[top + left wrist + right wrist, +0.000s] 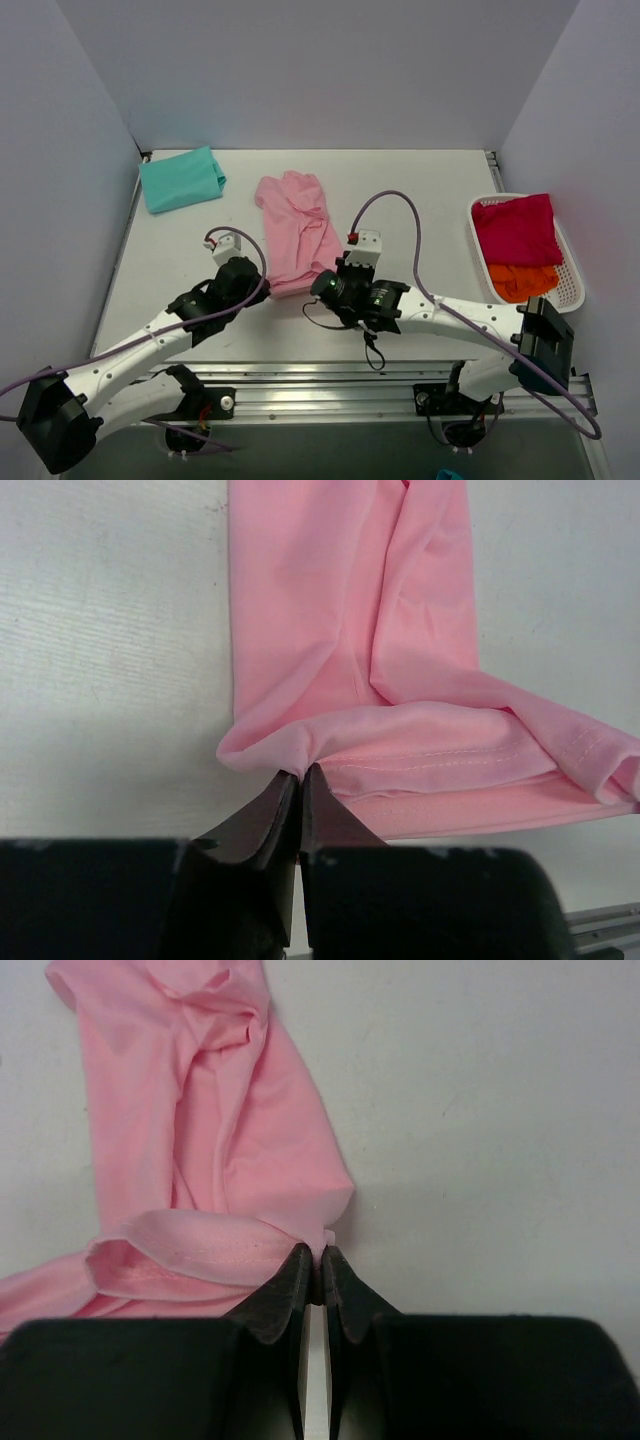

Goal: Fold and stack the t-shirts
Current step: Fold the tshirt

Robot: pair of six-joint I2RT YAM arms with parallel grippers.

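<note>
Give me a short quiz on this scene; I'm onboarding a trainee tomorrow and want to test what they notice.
1. True or false: the teal t-shirt lies folded near the far left corner of the table.
2. Where on the pink t-shirt are the left tool and right tool pinching?
A. the two corners of its near hem
B. its sleeves
C. its collar
3. Which shirt lies on top in the white basket?

Key
1. True.
2. A.
3. The red t-shirt, over the orange t-shirt.
</note>
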